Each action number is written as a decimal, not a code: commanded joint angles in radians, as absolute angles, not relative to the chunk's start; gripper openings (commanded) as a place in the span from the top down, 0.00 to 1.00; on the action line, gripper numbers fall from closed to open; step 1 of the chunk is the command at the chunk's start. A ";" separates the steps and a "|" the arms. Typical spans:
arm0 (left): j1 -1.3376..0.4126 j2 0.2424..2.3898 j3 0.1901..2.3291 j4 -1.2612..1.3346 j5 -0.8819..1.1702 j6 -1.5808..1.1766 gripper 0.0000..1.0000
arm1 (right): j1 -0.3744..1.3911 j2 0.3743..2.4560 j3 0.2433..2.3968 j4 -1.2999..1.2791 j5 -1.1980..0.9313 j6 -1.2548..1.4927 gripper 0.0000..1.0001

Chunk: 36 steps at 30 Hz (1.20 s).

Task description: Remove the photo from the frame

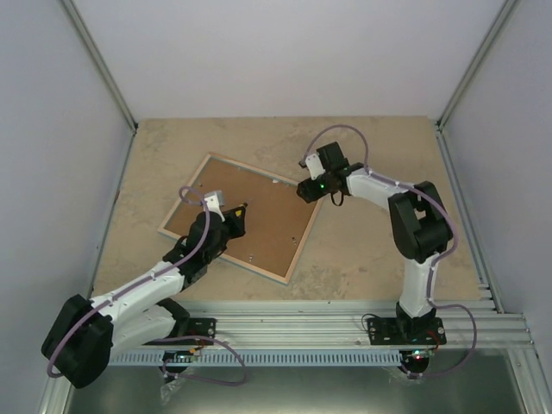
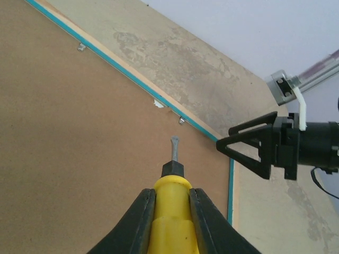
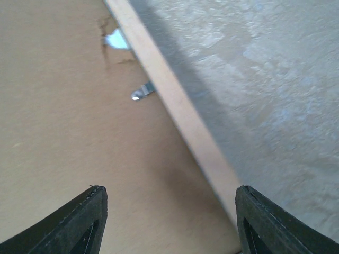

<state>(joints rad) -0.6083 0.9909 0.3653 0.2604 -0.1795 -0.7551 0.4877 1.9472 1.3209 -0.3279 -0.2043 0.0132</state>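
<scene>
The frame (image 1: 302, 242) lies face down on the table, its pale wood rim (image 3: 175, 106) and thin turquoise edge (image 2: 127, 74) showing around the brown backing board (image 1: 259, 220). The photo is hidden under that board. My left gripper (image 1: 231, 222) hovers over the board's middle, shut on a yellow-handled screwdriver (image 2: 170, 211) whose grey tip points toward the frame's far edge. My right gripper (image 1: 308, 190) stands open over the frame's right corner, its fingers (image 3: 79, 222) straddling board and rim with nothing between them. It also shows in the left wrist view as a right gripper (image 2: 222, 146) just past that corner.
Small metal tabs (image 2: 181, 120) sit along the frame's inner edge, one of them a tab (image 3: 143, 92) near a torn white spot (image 3: 115, 39) in the board. Beige tabletop (image 1: 379, 250) surrounds the frame. Grey walls and aluminium posts close three sides.
</scene>
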 commanded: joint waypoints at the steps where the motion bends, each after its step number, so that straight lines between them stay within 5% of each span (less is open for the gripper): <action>1: -0.603 1.004 0.376 0.285 -0.165 -0.736 1.00 | 0.455 2.020 1.392 -0.333 -0.255 -0.086 0.33; 11: -0.602 1.047 0.385 0.305 -0.136 -0.729 1.00 | 0.443 2.161 1.518 -0.392 -0.295 -0.163 0.39; 26: -0.602 1.044 0.388 0.310 -0.115 -0.722 1.00 | 0.433 2.150 1.465 -0.370 -0.242 -0.138 0.78; 36: -0.602 1.042 0.391 0.312 -0.098 -0.717 1.00 | 0.426 2.063 1.339 -0.323 -0.164 -0.040 0.94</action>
